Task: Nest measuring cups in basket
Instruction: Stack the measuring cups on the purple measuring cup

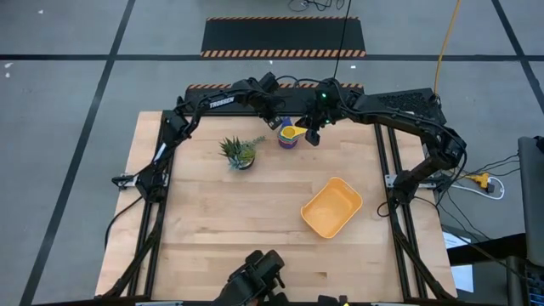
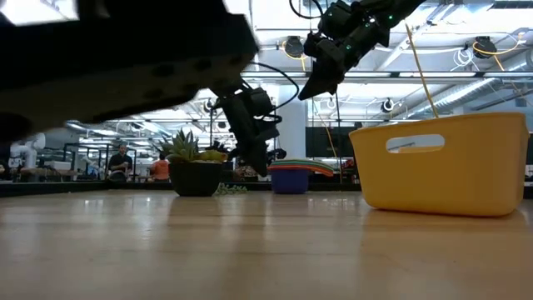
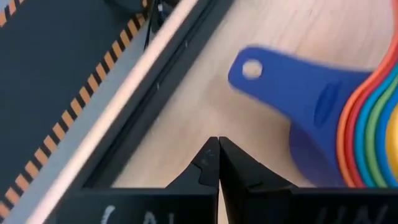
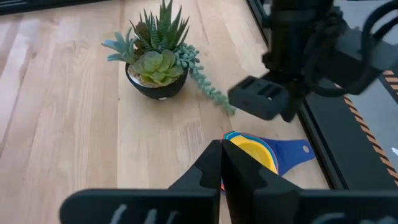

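Closed dark fingers of the right gripper (image 4: 221,163) fill the near edge of its wrist view, hanging well above the stacked measuring cups (image 4: 258,152) and holding nothing. The left gripper (image 3: 217,158) is pinched shut too, empty, just beside the blue handle. The cups sit nested at the table's far edge (image 1: 291,134), well apart from the basket (image 1: 331,207). Judging by this, the stack is yet to be gripped; next, one claw must open and take it. Individual cups below the yellow one are easy to make out.

Both arms stretched to the far side, left gripper (image 1: 279,121) low with fingers pressed together, right gripper (image 1: 314,136) raised beside it, fingers likewise together
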`<action>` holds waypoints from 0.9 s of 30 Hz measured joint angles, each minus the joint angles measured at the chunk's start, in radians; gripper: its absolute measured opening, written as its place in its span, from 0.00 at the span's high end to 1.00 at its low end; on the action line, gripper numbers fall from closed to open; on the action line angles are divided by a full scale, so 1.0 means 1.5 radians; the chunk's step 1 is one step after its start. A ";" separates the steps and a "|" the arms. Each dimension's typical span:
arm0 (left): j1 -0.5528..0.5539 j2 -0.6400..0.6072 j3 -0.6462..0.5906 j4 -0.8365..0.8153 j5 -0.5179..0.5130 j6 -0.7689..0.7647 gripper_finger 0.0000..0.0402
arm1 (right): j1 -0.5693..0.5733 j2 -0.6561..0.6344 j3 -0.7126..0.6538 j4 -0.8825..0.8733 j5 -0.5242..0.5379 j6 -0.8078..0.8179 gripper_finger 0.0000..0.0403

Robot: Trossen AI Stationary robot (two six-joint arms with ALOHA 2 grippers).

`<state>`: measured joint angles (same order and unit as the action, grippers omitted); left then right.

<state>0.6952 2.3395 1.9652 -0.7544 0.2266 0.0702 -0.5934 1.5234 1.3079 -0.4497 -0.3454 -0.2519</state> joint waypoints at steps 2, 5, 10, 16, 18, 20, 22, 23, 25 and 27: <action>0.000 0.000 0.000 0.011 0.005 -0.001 1.00 | 0.003 0.000 0.000 0.004 0.000 0.000 1.00; -0.005 0.002 0.000 0.017 0.006 -0.001 1.00 | 0.004 0.000 0.000 0.003 0.000 -0.001 1.00; -0.017 0.011 0.000 0.026 0.047 0.021 1.00 | 0.004 0.000 0.000 0.003 0.000 -0.002 1.00; -0.033 0.014 0.000 0.048 0.040 0.047 1.00 | 0.004 0.000 0.000 -0.003 -0.001 -0.002 1.00; -0.035 0.013 0.000 0.050 0.035 0.059 1.00 | 0.004 0.000 0.000 -0.003 -0.001 -0.005 1.00; -0.035 0.013 0.000 0.049 0.035 0.063 1.00 | 0.004 0.000 0.000 -0.007 -0.001 -0.005 1.00; -0.035 0.013 0.000 0.048 0.035 0.075 1.00 | 0.004 0.000 0.000 -0.010 -0.001 -0.010 1.00; -0.035 0.013 0.000 0.046 0.035 0.084 1.00 | 0.004 0.000 0.000 -0.012 -0.001 -0.012 1.00; -0.034 0.013 0.000 0.045 0.040 0.108 1.00 | 0.004 0.000 0.000 -0.017 -0.001 -0.015 1.00; -0.032 0.013 0.000 0.045 0.040 0.139 1.00 | 0.004 0.000 0.000 -0.030 -0.001 -0.015 1.00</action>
<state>0.6466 2.3596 1.9656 -0.6869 0.2867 0.2785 -0.5869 1.5235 1.3079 -0.4952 -0.3466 -0.2744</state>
